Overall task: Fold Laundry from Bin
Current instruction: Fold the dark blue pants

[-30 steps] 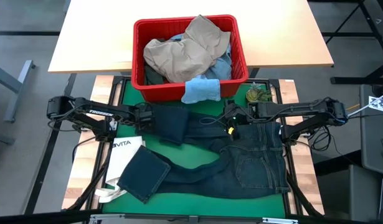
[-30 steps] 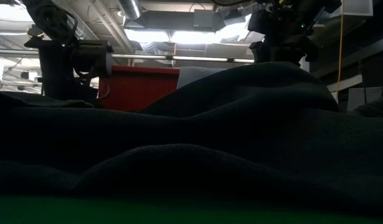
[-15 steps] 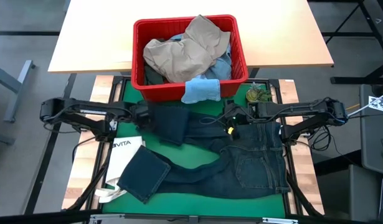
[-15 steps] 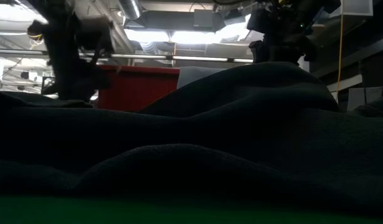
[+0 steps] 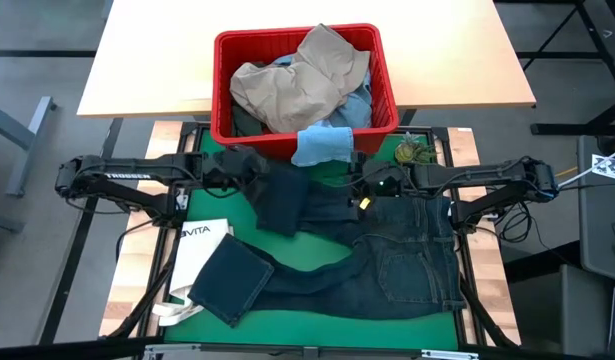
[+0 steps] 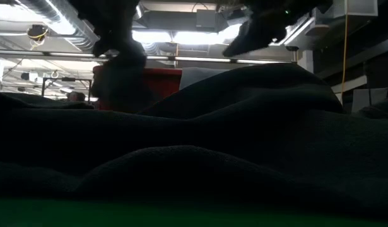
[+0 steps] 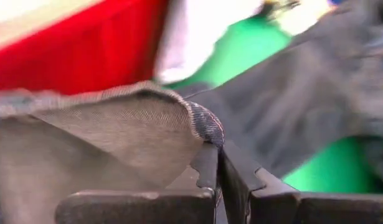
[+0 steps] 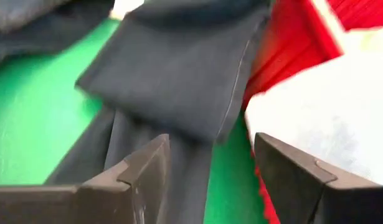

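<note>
The left gripper (image 7: 218, 163) is clamped on a hemmed edge of the dark navy jeans (image 7: 116, 130) — its two dark fingers (image 7: 203, 171) meet with the fold of denim pinched between the tips. The lifted flap shows its paler, woven inner face and a stitched hem curling over the fingertips. More dark denim lies beyond on the green mat (image 7: 244, 53) — and the red bin (image 7: 79, 46) stands behind, a small light blue cloth (image 7: 188, 37) hanging at its wall.
</note>
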Available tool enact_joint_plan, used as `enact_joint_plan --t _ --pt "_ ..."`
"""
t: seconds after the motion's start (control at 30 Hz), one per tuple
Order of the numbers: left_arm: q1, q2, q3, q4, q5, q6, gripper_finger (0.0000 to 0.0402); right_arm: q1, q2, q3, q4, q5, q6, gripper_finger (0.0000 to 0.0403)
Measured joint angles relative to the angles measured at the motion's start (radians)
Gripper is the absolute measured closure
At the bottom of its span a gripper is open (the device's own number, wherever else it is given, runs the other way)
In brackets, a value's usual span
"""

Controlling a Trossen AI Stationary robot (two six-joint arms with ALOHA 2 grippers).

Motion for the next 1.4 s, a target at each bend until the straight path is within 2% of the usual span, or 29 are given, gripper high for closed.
enact_joint_plan --t 0.27,0.6,0.9,1.1,1.4 --pt "-0.104 0.028 0.002 0.178 0.015 0.019 0.0401 -0.001 0.038 0.000 0.198 0.000 0.039 0.0166" --pt "-0.176 0.184 0.002 0.310 0.014 0.019 0.0401 -0.001 0.090 0.000 0.407 0.002 0.304 0.0166" --pt "-0.201 0.295 0.002 0.512 0.014 0.070 0.0401 0.000 0.113 0.000 0.425 -0.013 0.385 0.0166" --pt "-0.201 0.322 0.002 0.533 0.013 0.072 0.0401 0.000 0.114 0.000 0.448 -0.106 0.451 0.0166" --pt "-0.201 0.327 0.002 0.561 -0.005 0.072 0.0401 0.009 0.128 0.000 0.435 -0.069 0.458 0.0166"
